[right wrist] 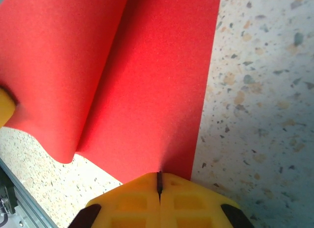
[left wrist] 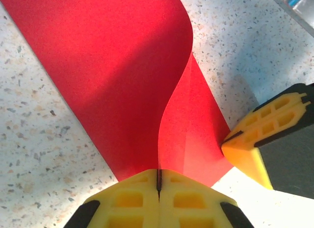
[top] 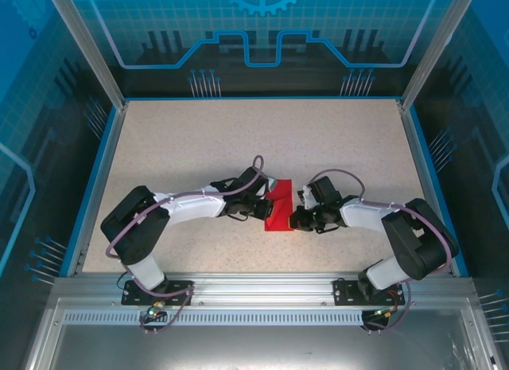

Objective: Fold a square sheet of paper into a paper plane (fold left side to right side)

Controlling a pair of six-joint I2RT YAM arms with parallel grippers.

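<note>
**Both pincers closed at the half-folded sheet: skew and tear risk**

The square sheet of paper [top: 278,213] lies mid-table [top: 238,139] between the two wrists. It is red face up, with one flap lying over the other.

Left gripper [left wrist: 158,178]: fingers pressed together. The raised, curling edge of the upper flap runs straight into their seam, so I read this as a pinch on the sheet. The flap bows in an S-curve and is not flat.

Right gripper [right wrist: 158,180]: fingers pressed together at the sheet's near edge. I cannot tell whether paper is caught between them or only lies under them. In the left wrist view, its tip touches the sheet's corner.

Risks, as I judge them:
- If I pull the flap across while the right side is not really anchored, the whole sheet slides on the smooth table and the edges land out of line.
- If both pincers do hold paper and move apart, the thin sheet may tear or crumple at the pinch.
- Pressing down with the flap bowed sets a crooked crease.
- The fingertips are close together, so a careless sweep could knock them into each other.
</note>
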